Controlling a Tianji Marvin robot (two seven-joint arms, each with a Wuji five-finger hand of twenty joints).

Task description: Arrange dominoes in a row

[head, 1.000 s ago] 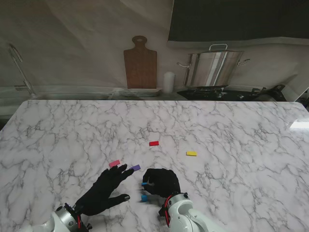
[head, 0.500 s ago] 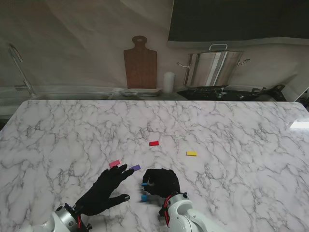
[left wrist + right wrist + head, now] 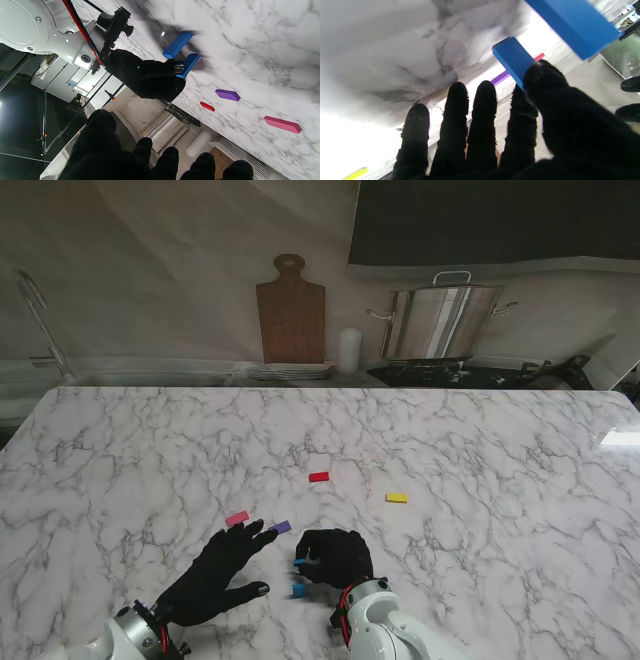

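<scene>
Right robot hand (image 3: 336, 556) pinches blue domino (image 3: 299, 561); left robot hand (image 3: 218, 574) splayed, seemingly empty.

**What I can't make out right now**

From the stand, my right hand (image 3: 335, 557) covers most of the blue domino (image 3: 299, 562) it pinches; only a sliver shows at center-bottom. Both forearms run off the bottom edge. In the right wrist view, a second blue domino (image 3: 572, 25) is cut off at the upper right, and the yellow domino (image 3: 355, 173) is a blurred scrap at lower left.
</scene>
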